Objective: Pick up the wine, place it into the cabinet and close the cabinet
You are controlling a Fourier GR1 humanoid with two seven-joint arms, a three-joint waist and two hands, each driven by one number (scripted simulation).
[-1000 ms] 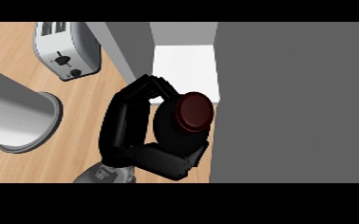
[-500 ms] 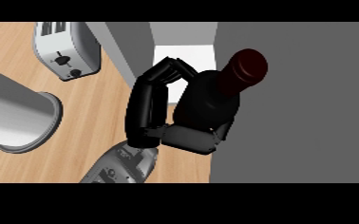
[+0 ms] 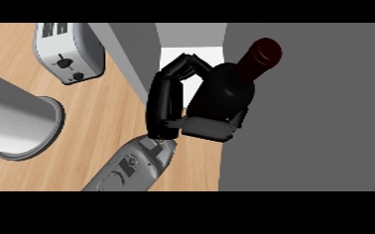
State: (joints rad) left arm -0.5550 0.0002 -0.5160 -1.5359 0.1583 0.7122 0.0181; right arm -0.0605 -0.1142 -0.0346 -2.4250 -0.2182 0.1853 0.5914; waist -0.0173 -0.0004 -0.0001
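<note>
Wine (image 3: 233, 87): dark bottle, off the desk (image 3: 95, 106), carried tilted. Its long axis runs from lower left to upper right in the head view, with the dark red cap (image 3: 265, 54) pointing at the upper right, over the grey cabinet (image 3: 307, 124).

Left hand (image 3: 209, 128): closed round the bottle's body, fingers (image 3: 162, 94) curled along its left side.

Bottle is held up at the desk's right edge, beside the cabinet's white opening.

Toaster (image 3: 70, 52) at the desk's far left corner; grey round vessel (image 3: 26, 121) at the left edge.
</note>
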